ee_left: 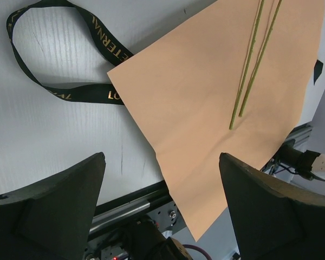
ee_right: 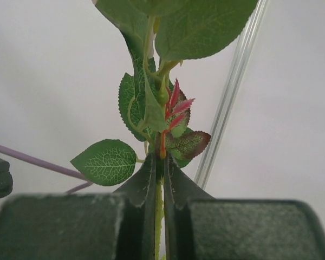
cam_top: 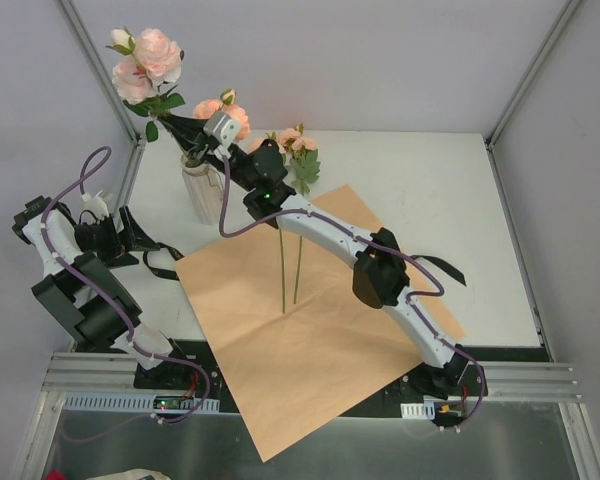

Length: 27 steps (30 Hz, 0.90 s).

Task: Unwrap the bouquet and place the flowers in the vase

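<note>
The bouquet is undone: its paper [cam_top: 300, 330] lies flat, tan-orange side up, and the black ribbon [ee_left: 70, 92] lies loose on the table. My right gripper [cam_top: 180, 128] is shut on the green stem of a flower [ee_right: 161, 135] whose peach-pink roses [cam_top: 145, 62] stand high at the back left, directly above the clear vase [cam_top: 205, 195]. Two more flowers lie on the paper, stems [cam_top: 290, 265] toward me and heads [cam_top: 295, 145] at the far side. My left gripper [cam_top: 143, 238] is open and empty, low at the left, near the ribbon and the paper's left corner [ee_left: 119, 76].
The cage frame's post [cam_top: 100, 70] rises right behind the roses at the back left. The paper's near corner [cam_top: 265, 455] hangs over the table's front rail [ee_left: 124, 203]. A second piece of black ribbon [cam_top: 445, 270] lies by the right arm.
</note>
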Available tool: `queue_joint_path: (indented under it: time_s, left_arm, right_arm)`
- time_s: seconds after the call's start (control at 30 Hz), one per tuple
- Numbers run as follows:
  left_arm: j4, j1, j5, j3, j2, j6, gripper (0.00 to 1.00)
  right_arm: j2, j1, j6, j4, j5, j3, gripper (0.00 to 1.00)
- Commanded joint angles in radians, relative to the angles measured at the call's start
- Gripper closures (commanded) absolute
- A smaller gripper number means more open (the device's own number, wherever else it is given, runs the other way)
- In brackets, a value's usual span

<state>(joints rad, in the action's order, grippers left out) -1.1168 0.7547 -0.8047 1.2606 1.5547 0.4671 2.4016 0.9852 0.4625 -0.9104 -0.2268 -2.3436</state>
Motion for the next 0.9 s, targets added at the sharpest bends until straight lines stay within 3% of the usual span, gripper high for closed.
queue_joint_path:
  time_s: [0.0, 0.13, 0.17, 0.2, 0.3, 0.4, 0.6, 0.73, 0.87]
  left_arm:
    - [-0.038, 0.009, -0.002, 0.023, -0.041, 0.042, 0.14]
    - [-0.043, 0.009, -0.001, 0.022, -0.051, 0.036, 0.14]
    - [-0.044, 0.009, -0.002, 0.023, -0.051, 0.036, 0.14]
    - [-0.049, 0.011, -0.002, 0.025, -0.056, 0.033, 0.13]
    - [-0.057, 0.009, -0.002, 0.029, -0.067, 0.038, 0.13]
    - [-0.061, 0.009, 0.001, 0.034, -0.082, 0.041, 0.12]
    - [-0.078, 0.009, -0.013, 0.039, -0.1, 0.044, 0.12]
    - [-0.08, 0.009, -0.024, 0.033, -0.11, 0.045, 0.12]
    - [-0.08, 0.008, -0.051, 0.02, -0.101, 0.042, 0.12]
  right_arm:
    - [0.03, 0.001, -0.053, -0.002, 0.061, -0.091, 0.99]
    - [0.021, -0.003, -0.099, -0.001, 0.141, -0.028, 0.97]
    - [0.011, -0.003, -0.108, 0.002, 0.167, -0.013, 0.93]
    - [0.008, -0.005, -0.114, 0.007, 0.179, 0.016, 0.78]
    - [-0.001, -0.02, -0.174, 0.071, 0.199, 0.02, 0.65]
    - [-0.018, -0.042, -0.249, 0.16, 0.192, 0.02, 0.58]
    - [-0.094, -0.048, -0.239, 0.444, 0.162, 0.0, 0.5]
    - [-0.256, -0.048, -0.239, 0.681, 0.147, 0.107, 0.41]
    - [-0.438, -0.048, -0.239, 0.774, 0.144, 0.381, 0.29]
